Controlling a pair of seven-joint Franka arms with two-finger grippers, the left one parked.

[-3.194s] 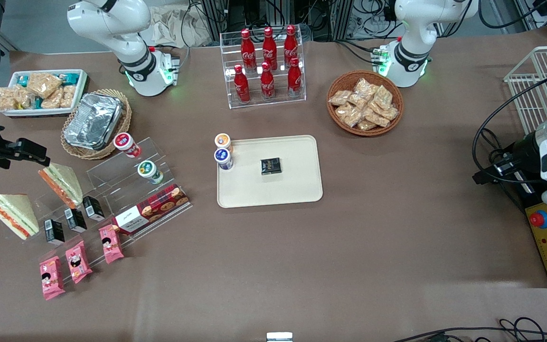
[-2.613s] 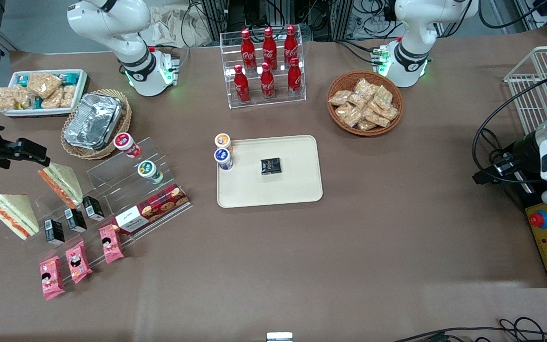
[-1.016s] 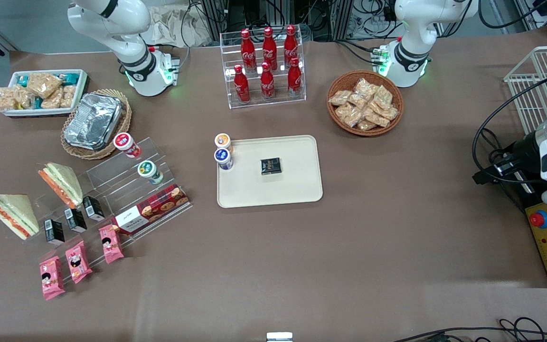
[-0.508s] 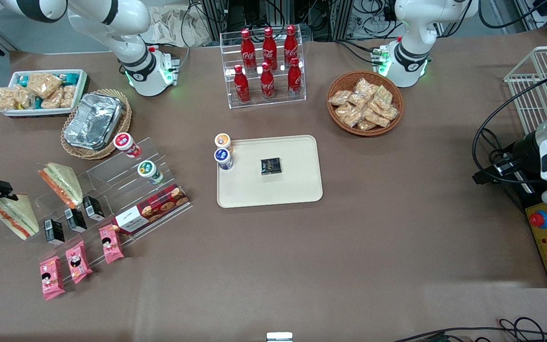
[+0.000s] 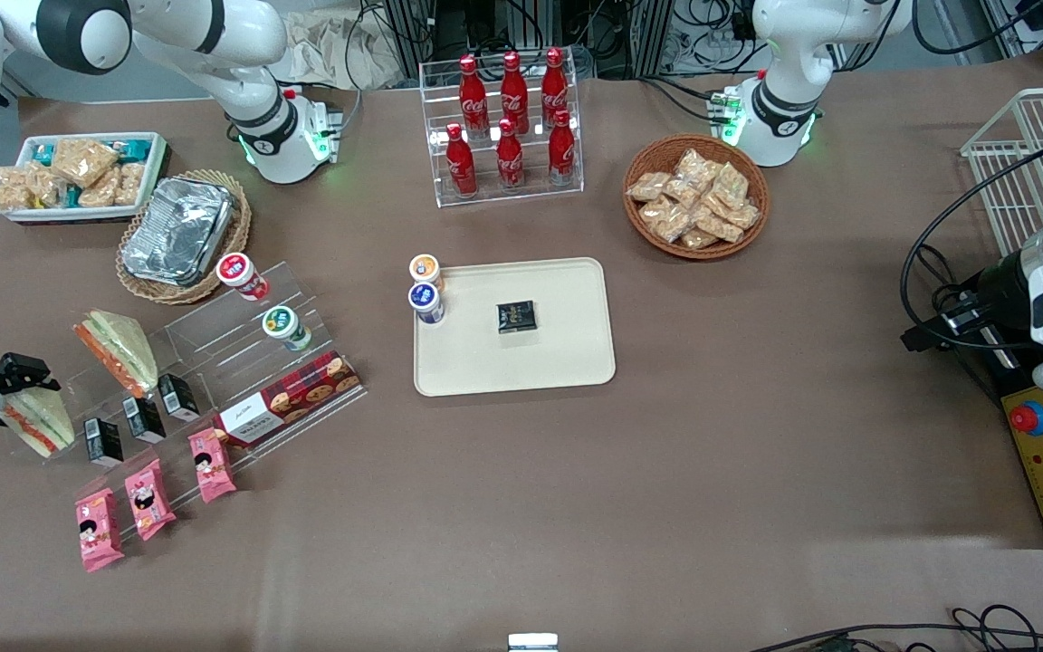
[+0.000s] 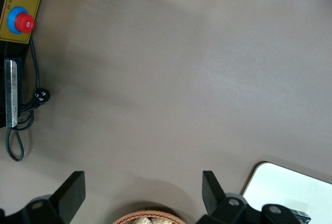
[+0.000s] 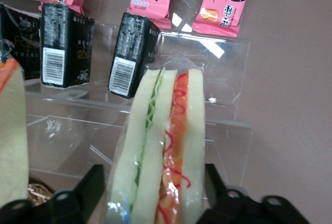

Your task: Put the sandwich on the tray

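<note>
The sandwich (image 5: 40, 420) lies at the working arm's end of the table, on a clear stepped shelf, and the arm covers part of it. In the right wrist view the sandwich (image 7: 161, 151) shows its cut edge, with green and red-orange filling between pale bread. My gripper (image 5: 7, 388) (image 7: 154, 190) is open and down around the wedge. One black finger (image 7: 92, 183) stands on each side of it, close to the wrap. The cream tray (image 5: 567, 362) sits mid-table, well away from the gripper, and holds a small black pack (image 5: 516, 316).
A narrower sandwich (image 5: 117, 349) (image 7: 10, 130) lies beside the gripper on the clear shelf (image 5: 241, 340). Black boxes (image 7: 134, 53), pink snack packs (image 5: 150, 496), a plaid biscuit box (image 5: 291, 397) and cups are on that shelf. Two cups (image 5: 425, 285) stand at the tray's edge.
The arm swung away from the narrower sandwich, out of view, then came down toward the front camera. Its gripper now straddles the sandwich. Nothing on the table has moved.
</note>
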